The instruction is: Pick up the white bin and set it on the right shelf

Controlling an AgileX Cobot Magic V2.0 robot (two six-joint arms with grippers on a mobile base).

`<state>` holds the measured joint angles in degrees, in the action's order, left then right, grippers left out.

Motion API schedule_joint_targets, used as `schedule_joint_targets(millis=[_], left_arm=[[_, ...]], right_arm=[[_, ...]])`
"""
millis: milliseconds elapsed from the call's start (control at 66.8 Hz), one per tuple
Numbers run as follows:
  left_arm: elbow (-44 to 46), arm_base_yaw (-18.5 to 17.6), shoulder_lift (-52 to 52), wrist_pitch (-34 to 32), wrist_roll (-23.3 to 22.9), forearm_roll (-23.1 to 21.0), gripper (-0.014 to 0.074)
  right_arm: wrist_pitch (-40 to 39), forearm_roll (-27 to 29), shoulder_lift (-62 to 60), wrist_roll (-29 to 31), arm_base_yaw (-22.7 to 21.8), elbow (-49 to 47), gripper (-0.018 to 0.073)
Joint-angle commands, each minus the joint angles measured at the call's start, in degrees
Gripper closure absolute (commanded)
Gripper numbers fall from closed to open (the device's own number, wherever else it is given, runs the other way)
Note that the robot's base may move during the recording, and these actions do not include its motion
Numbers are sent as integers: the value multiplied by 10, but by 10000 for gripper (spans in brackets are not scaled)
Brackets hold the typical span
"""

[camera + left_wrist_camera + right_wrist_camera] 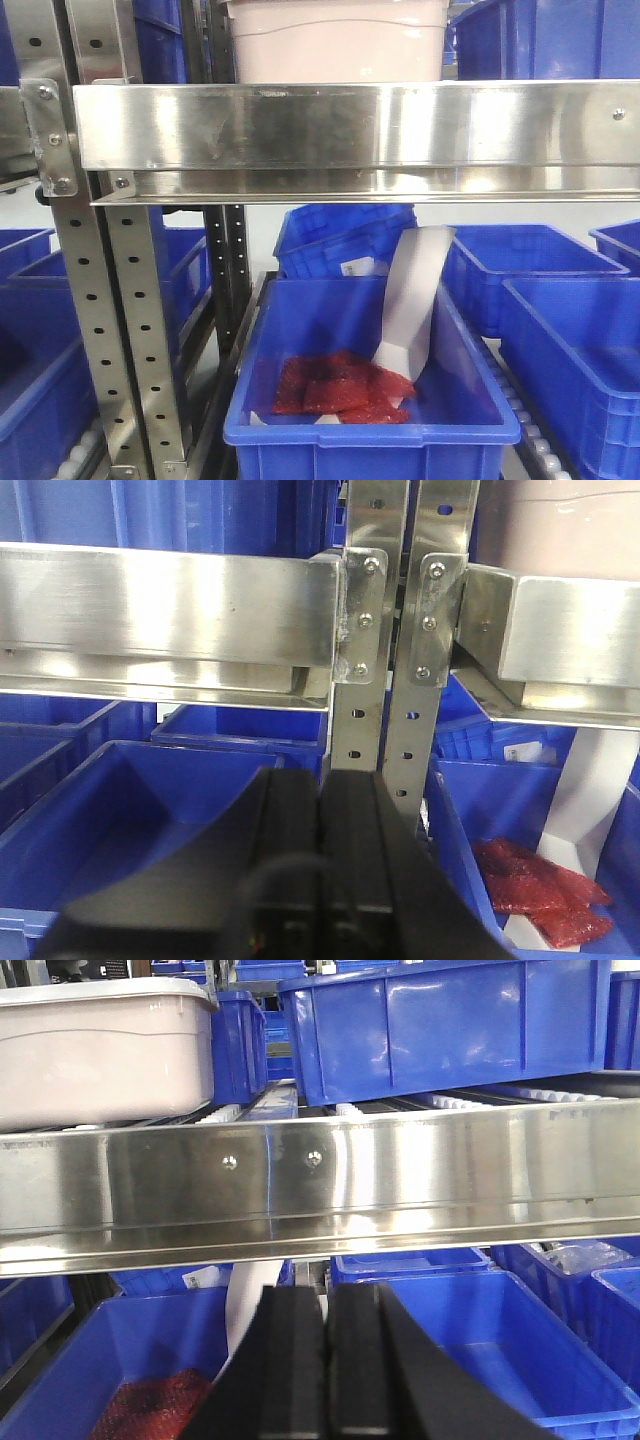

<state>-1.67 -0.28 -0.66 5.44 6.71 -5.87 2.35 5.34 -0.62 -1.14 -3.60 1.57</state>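
The white bin [338,45] is a pinkish-white tote resting on the right shelf [360,125], behind its shiny steel front rail. It shows at the upper left of the right wrist view [100,1055] and at the top right of the left wrist view [560,525]. My left gripper [320,780] is shut and empty, below the rail, in front of the perforated uprights [405,630]. My right gripper [327,1295] is shut and empty, below the shelf rail [320,1180].
A blue bin [370,380] below the shelf holds red packets [340,385] and a white sheet [415,295]. More blue bins [570,330] stand to the right, the left [120,810] and on the shelf [450,1030]. Perforated uprights [110,320] stand at the left.
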Motion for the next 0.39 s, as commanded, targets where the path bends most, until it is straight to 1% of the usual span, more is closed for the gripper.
schedule_joint_targets(millis=[0,374], left_arm=[[0,-4,-7,-54,-3,-5,715],[0,-4,-7,-54,-3,-5,715]], right_arm=[[-53,-7,-10,3,-1,1,503],[-53,-7,-10,3,-1,1,503]])
